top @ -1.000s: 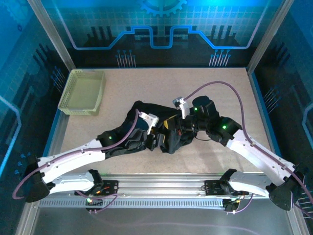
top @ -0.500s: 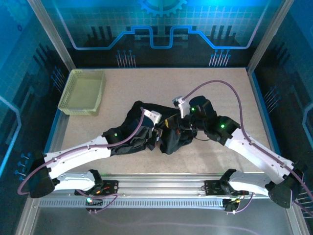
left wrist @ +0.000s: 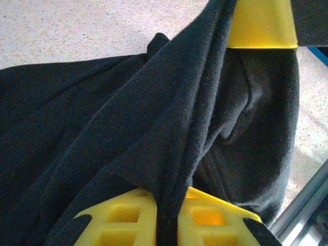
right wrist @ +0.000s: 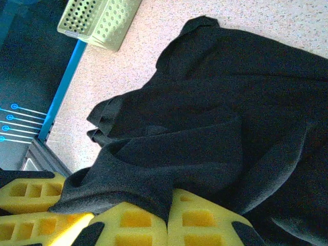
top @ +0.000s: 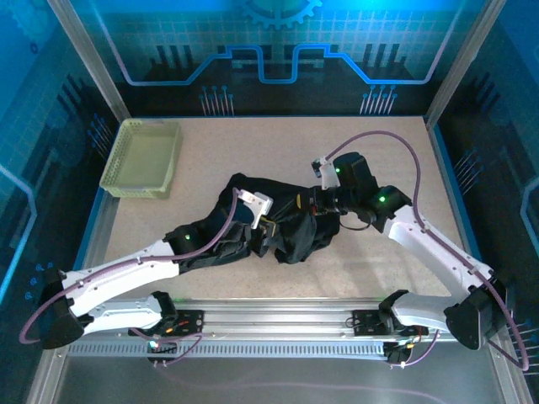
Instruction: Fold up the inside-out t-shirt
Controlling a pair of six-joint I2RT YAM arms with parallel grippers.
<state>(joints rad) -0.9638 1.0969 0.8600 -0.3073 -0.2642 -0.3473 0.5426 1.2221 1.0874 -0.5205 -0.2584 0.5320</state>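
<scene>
Now the right gripper (right wrist: 167, 218) and left gripper (left wrist: 166, 219) both pinch the black t-shirt (top: 296, 240), stretched farther toward the table's (top: 383, 151) right edge.

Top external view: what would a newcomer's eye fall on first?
A crumpled black t-shirt lies in the middle of the table, with both arms reaching into it. The left gripper and the right gripper each pinch its cloth. A pale green basket stands at the far left.
</scene>
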